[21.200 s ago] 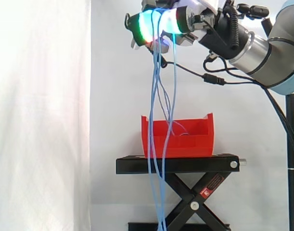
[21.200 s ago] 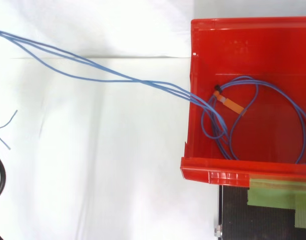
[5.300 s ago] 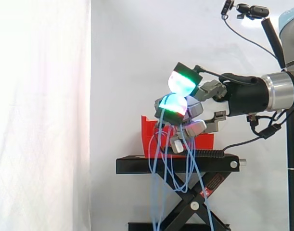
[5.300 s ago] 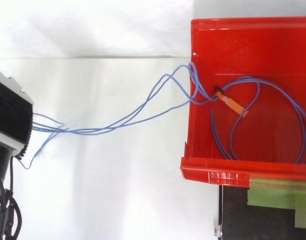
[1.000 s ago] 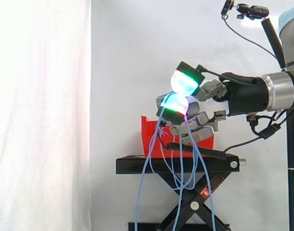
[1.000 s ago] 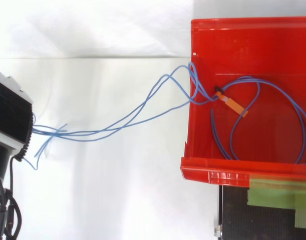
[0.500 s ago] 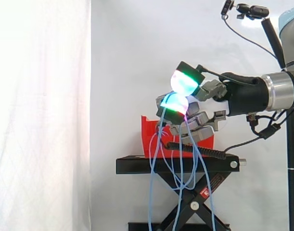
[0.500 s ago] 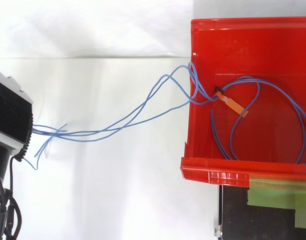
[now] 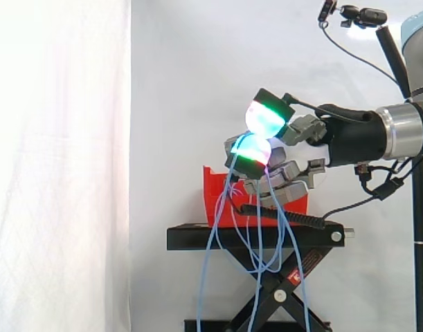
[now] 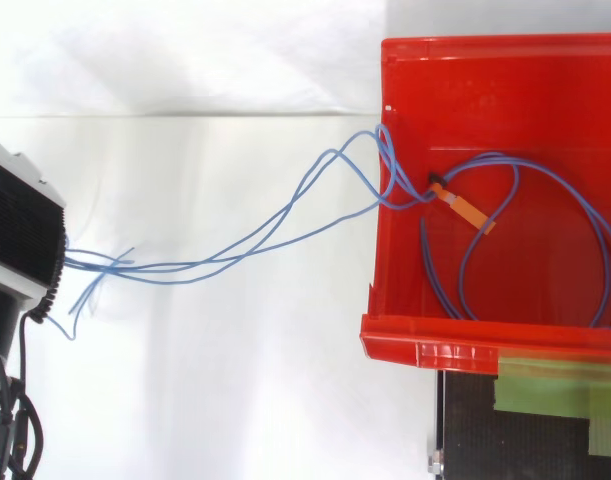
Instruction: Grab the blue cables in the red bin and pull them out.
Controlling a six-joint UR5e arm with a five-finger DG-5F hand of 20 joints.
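My hand sits at centre right of the side view, reaching in from the right edge just above the red bin; its fingers are curled round the blue cables, which are pinched between the two glowing green pads. From that grip the cables hang almost straight down, their long axis near vertical, in front of the bin and the black stand to the bottom edge of the frame; a few strands sag into a loop below the stand's top and rise again.

In the top view the cables lie the other way, stretched from the left edge at mid height up and to the right, where they climb over the left wall of the bin in the upper right of the frame; two loose ends trail off at lower left. Inside the bin the rest of the cables lie in a wide loop on the floor, curving round to the right edge.

As for labels, there is an orange tag on the cables just inside the left wall, set slantwise, with no print I can make out; green tape lies below the bin's front rim; a small red label sits on the stand's crossed leg, its writing too small to read.
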